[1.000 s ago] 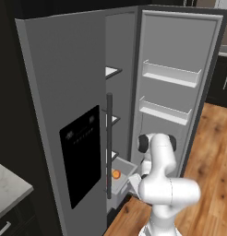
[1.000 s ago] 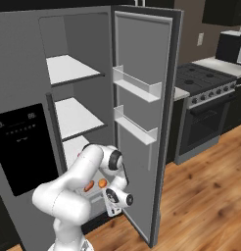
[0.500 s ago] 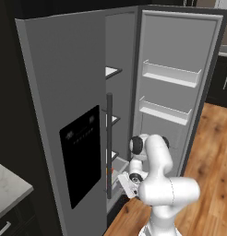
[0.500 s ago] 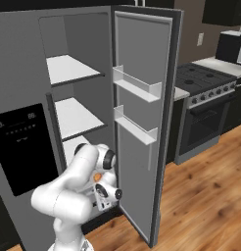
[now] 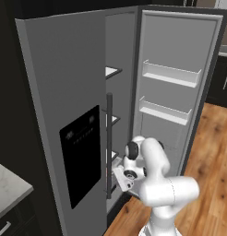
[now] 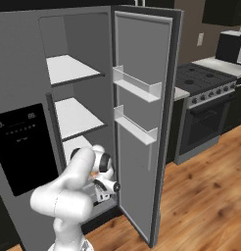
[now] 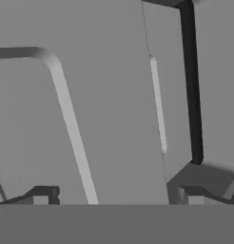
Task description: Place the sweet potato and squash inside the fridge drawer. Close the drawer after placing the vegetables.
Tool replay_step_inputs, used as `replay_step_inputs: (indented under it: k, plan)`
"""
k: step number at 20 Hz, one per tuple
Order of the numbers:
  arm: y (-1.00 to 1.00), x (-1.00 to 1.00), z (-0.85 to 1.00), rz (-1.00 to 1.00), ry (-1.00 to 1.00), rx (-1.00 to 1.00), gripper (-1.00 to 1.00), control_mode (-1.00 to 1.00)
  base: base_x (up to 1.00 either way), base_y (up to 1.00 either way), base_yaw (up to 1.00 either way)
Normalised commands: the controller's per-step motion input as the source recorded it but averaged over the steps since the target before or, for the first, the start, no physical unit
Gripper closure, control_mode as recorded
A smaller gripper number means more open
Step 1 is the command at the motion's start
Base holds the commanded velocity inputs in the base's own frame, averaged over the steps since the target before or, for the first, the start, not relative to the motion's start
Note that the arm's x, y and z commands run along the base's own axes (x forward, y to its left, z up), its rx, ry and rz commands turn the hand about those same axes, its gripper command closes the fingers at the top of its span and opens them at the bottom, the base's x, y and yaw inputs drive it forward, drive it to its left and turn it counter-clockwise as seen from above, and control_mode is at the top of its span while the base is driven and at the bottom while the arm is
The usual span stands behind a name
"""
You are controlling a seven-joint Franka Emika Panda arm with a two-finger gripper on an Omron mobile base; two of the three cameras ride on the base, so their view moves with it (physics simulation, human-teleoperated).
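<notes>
Over the last second the arm shifts slightly inward, keeping the hand [image 5: 125, 178] low by the fridge drawer [image 6: 96, 203], at the bottom of the open fridge [image 5: 180, 55] and just right of the closed left door [image 5: 64, 115]. A second ago the left base view showed an orange vegetable lying in the pulled-out bin. Now the wrist and hand cover that spot, so the frames do not show what is in the drawer. In the right base view a faint orange patch sits behind the forearm, though it is too small to name. The hand view shows the fingertips [image 7: 43, 194] spread wide with nothing between them, facing plain grey panels at close range. Which panel is the drawer front cannot be told. The hand is therefore released and empty. The drawer sits low in the fridge under the bottom inner shelf [image 6: 76, 144], mostly hidden by the arm, and whether it is already partly pushed in is unclear. With nothing carried and the hand at drawer height, the placing appears finished, and pushing the drawer shut is probably the step in hand.
</notes>
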Motion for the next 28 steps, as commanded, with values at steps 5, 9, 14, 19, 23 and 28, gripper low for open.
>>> replay_step_inputs:
  k: [5, 9, 14, 19, 23, 28]
  plan:
    - [0.27, 0.65, -0.02, -0.03, 0.00, 0.01, -1.00, -1.00, 0.00, 0.00, 0.00]
    - [0.44, 0.57, -0.05, -0.01, 0.00, 0.00, -1.00, -1.00, 0.00, 0.00, 0.00]
    - [0.40, 0.50, -0.05, 0.00, 0.00, 0.00, -1.00, -1.00, 0.00, 0.00, 0.00]
    - [0.32, 0.42, -0.03, 0.00, 0.00, 0.00, -1.00, -1.00, 0.00, 0.00, 0.00]
    - [0.19, 0.29, -0.02, 0.00, 0.00, 0.00, -1.00, -1.00, 0.00, 0.00, 0.00]
    - [-0.49, -0.15, 0.00, 0.00, 0.00, 0.05, -1.00, -1.00, 0.00, 0.00, 0.00]
